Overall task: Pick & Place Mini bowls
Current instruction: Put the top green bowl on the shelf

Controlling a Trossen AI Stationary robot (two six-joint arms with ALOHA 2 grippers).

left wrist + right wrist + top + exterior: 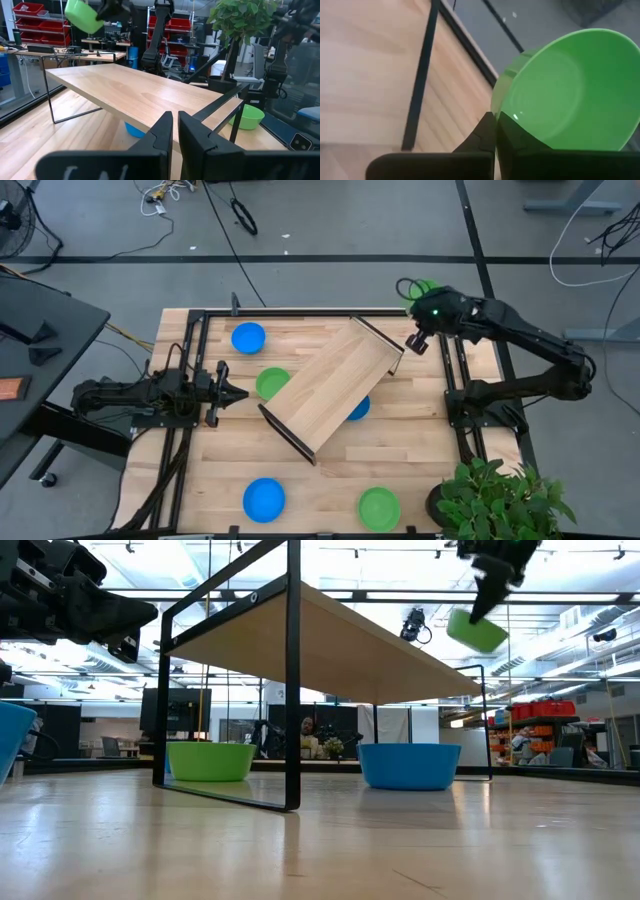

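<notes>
A long wooden tray (335,384) is seen standing askew on black legs across the middle of the table (420,450), with a green bowl (270,383) and a blue bowl (358,408) partly tucked beneath it. Three more bowls are spread about the tabletop: blue (248,337) at the far left, blue (264,499) and green (379,507) along the near edge (beside a potted plant (500,498)). Another green bowl (570,95) is held aloft, its rim pinched between the closed fingers of the right gripper (416,343) over the far right corner, while the left gripper (232,392), its jaws nearly together and empty, is kept raised at the left.
</notes>
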